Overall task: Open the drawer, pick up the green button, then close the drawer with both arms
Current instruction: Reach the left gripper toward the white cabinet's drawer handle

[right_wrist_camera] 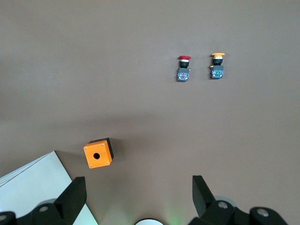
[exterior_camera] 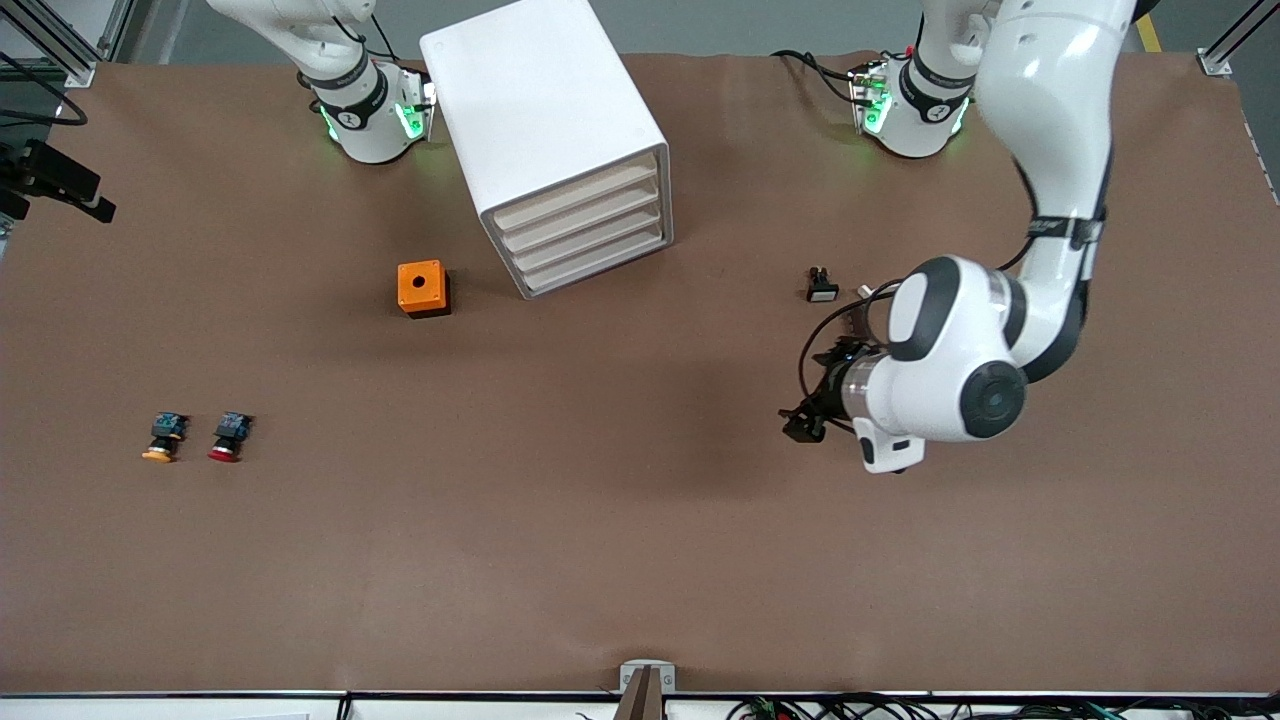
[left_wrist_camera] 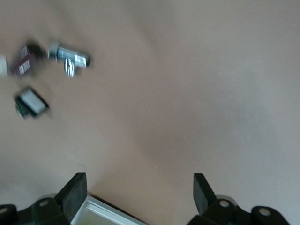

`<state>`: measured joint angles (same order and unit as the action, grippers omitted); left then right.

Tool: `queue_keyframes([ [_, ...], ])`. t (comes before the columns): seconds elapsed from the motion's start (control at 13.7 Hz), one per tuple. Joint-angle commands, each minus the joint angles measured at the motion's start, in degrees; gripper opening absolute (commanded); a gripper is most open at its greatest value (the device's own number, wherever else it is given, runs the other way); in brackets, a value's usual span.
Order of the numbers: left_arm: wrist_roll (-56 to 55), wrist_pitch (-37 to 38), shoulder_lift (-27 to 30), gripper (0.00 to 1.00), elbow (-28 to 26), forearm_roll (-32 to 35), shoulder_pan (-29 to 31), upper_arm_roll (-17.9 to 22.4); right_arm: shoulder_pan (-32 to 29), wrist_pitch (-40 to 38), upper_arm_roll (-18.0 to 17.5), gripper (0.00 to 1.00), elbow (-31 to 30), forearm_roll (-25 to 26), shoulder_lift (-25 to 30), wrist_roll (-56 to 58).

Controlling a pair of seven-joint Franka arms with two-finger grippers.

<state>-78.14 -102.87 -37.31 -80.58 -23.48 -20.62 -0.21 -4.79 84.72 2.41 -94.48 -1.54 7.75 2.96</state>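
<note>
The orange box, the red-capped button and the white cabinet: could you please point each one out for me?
orange box (exterior_camera: 421, 284), front view, on its orange top face beside the hole.
red-capped button (exterior_camera: 228, 440), front view, between its red cap and dark body.
white cabinet (exterior_camera: 530, 110), front view, on its plain white top panel.

The white cabinet (exterior_camera: 548, 130) stands between the two arm bases, all four drawers shut, and the brown table (exterior_camera: 640, 560) in front of them lies mostly bare. An orange box (exterior_camera: 423, 288) sits just beside the cabinet's front corner, toward the right arm's end. An orange-capped button (exterior_camera: 163, 437) and a red-capped button (exterior_camera: 229, 437) lie side by side, well apart from it. The left arm (exterior_camera: 1010, 340) hangs over the table near a small dark part (exterior_camera: 821, 285).
</note>
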Motion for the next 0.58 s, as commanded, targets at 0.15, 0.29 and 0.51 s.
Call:
queue_keyframes([
  [0.15, -24.20, 0.39, -8.29, 1.00, 4.29, -8.14, -0.91, -2.50, -0.13, 0.62, 0.22, 1.00, -0.09, 0.84, 0.77, 0.29],
  [0.29, -30.47, 1.70, -10.15, 1.00, 4.91, -12.88, -0.74, -3.91, -0.05, 1.06, 0.13, 1.00, -0.09, 1.88, 0.77, 0.29],
  [0.51, -37.85, 5.65, -12.78, 1.00, 5.09, -18.61, -0.91, -5.31, -0.13, 1.24, 0.13, 1.00, -0.09, 2.16, 0.77, 0.29],
])
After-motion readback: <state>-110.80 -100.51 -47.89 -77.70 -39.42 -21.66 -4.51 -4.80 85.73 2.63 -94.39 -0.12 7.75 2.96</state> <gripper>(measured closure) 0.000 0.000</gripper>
